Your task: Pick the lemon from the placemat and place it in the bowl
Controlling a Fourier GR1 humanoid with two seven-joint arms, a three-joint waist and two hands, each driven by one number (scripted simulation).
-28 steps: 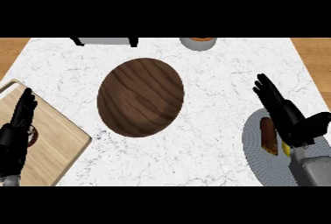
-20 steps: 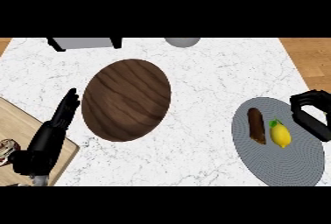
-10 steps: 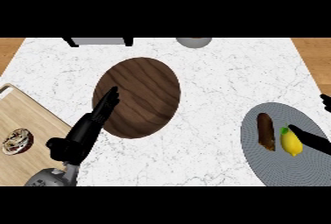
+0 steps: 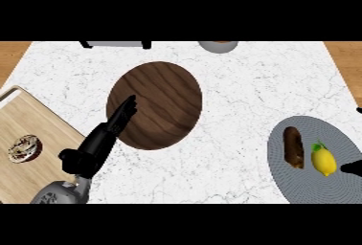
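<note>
no readable text, no labels (anywhere)

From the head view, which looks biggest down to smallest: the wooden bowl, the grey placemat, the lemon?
1. Bowl
2. Placemat, close to the bowl in size and partly cut off at the edge, so that order is unsure
3. Lemon, clearly smallest

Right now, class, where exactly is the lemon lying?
In the head view the lemon lies on the grey placemat at the counter's right side, just right of a brown pastry and well away from the wooden bowl.
</note>
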